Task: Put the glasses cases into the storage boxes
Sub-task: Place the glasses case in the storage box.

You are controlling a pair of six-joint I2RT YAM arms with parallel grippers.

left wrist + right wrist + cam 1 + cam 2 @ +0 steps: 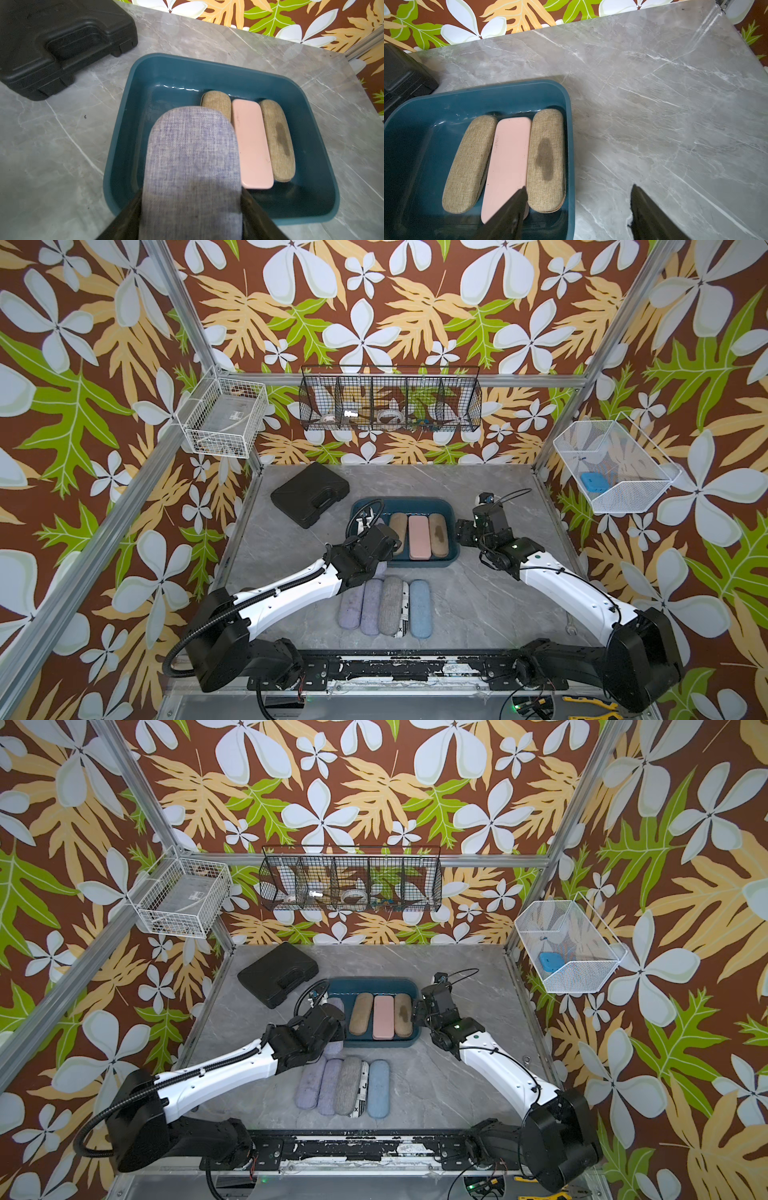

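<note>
The dark teal storage box (pixel 415 502) stands mid-table and holds a tan case (pixel 217 101), a pink case (pixel 252 143) and a stained tan case (pixel 278 141) side by side on its right. My left gripper (pixel 191 199) is shut on a lavender glasses case (pixel 191 166), held lengthwise over the box's empty left part. My right gripper (pixel 579 187) hangs open and empty over the box's right rim (pixel 569 124). In front of the box lie two lavender cases (pixel 351 605), a grey one (pixel 390 605), a newspaper-print one (pixel 404 614) and a light blue one (pixel 419 608).
A large black moulded case (pixel 309 493) lies at the back left, close to the box. Wire baskets hang on the walls: white at the left (pixel 224 418), black at the back (pixel 390 400), white at the right (pixel 615 466).
</note>
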